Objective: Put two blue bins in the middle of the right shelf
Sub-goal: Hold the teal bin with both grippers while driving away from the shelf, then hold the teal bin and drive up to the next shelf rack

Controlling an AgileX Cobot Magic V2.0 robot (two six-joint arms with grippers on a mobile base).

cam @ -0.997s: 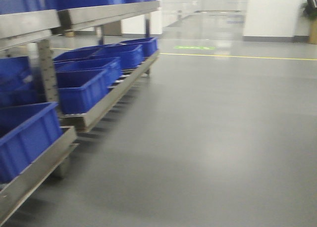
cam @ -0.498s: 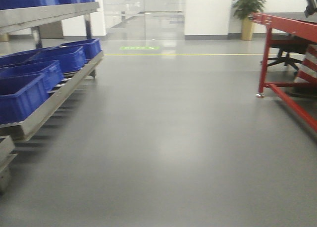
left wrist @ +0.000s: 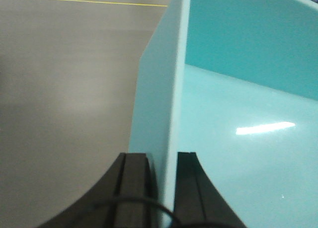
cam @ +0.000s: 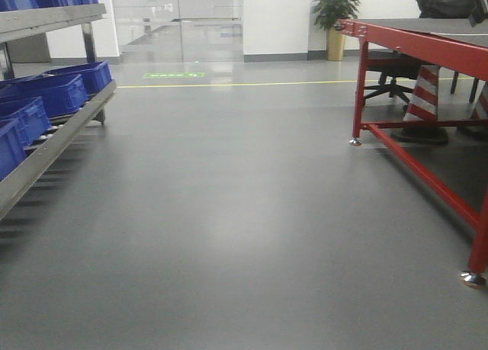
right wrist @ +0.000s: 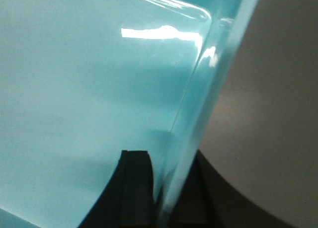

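Bin look: blue bin (left wrist: 238, 128) is pale sky-blue plastic, smooth and glossy, with white light glints inside and thin straight walls.
Bin place: held between both grippers above the grey floor (cam: 229, 213); outside the front view.
Left gripper (left wrist: 161, 158): black fingers closed on the bin's side wall, one outside, one inside.
Right gripper (right wrist: 164, 161): clamped on the opposite wall, the outer finger seen dimly through the plastic.
Bin count: one.
Left edge of front view: steel rack (cam: 53, 148) carrying royal-blue crates (cam: 65, 91).
Right edge: red table (cam: 427, 41).
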